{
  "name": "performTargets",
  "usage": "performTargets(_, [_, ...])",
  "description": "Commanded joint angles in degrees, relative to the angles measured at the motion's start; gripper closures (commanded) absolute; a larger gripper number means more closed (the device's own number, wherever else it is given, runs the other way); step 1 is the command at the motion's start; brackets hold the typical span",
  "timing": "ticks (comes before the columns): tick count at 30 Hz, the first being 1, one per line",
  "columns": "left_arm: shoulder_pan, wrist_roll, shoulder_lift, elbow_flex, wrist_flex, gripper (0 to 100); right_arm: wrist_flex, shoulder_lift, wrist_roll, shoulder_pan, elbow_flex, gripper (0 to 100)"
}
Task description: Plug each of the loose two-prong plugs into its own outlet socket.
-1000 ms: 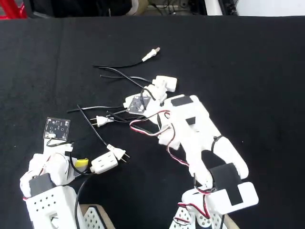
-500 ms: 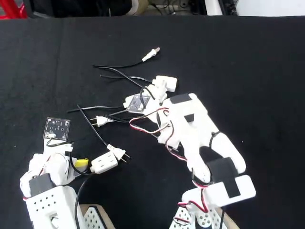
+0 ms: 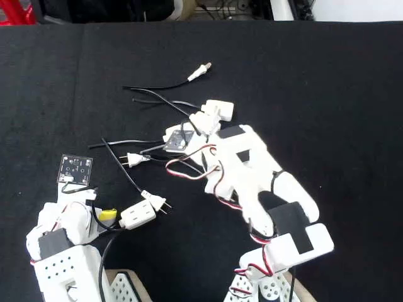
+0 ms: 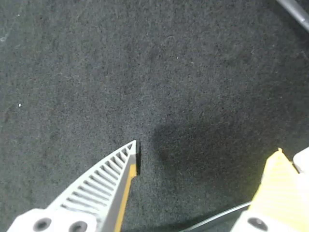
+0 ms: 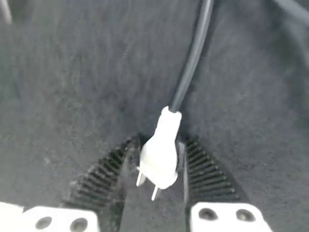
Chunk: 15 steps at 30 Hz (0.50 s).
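Observation:
My right gripper (image 5: 157, 169) is closing on a white two-prong plug (image 5: 158, 162), whose black cable (image 5: 193, 58) runs away over the cloth. In the high view this gripper (image 3: 201, 119) sits at mid table among black cables, and it hides the plug it is closing on. Three other white plugs lie loose: one far back (image 3: 199, 72), one left of centre (image 3: 133, 159), and one (image 3: 155, 202) touching the white outlet block (image 3: 136, 216). My left gripper (image 4: 203, 154) hangs open over bare cloth, and its yellow fingertip (image 3: 108, 214) is just left of the outlet block.
Black cables (image 3: 154, 100) loop across the black cloth between the plugs. The right arm's body (image 3: 252, 176) stretches from the front edge toward the middle. The table's right half and far left are bare cloth.
The right arm has swung slightly to the left, and its gripper stays at about the same spot. The left arm, the outlet block and the loose plugs have not moved.

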Motion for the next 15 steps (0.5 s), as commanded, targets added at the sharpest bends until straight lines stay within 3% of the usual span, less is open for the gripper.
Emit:
performTargets(1, [0.7,-0.5,-0.3,-0.4,-1.1,60,-0.4,0.1,-0.7,-0.6,1.0,85.6])
performTargets(6, [0.7,-0.5,-0.3,-0.4,-1.1,60,-0.4,0.1,-0.9,-0.6,1.0,86.2])
performTargets(10, [0.7,-0.5,-0.3,-0.4,-1.1,60,-1.0,-0.2,-3.0,-0.4,0.7,95.4])
performTargets(15, [0.7,-0.5,-0.3,-0.4,-1.1,60,-0.9,-1.5,-3.4,-0.2,0.2,94.2])
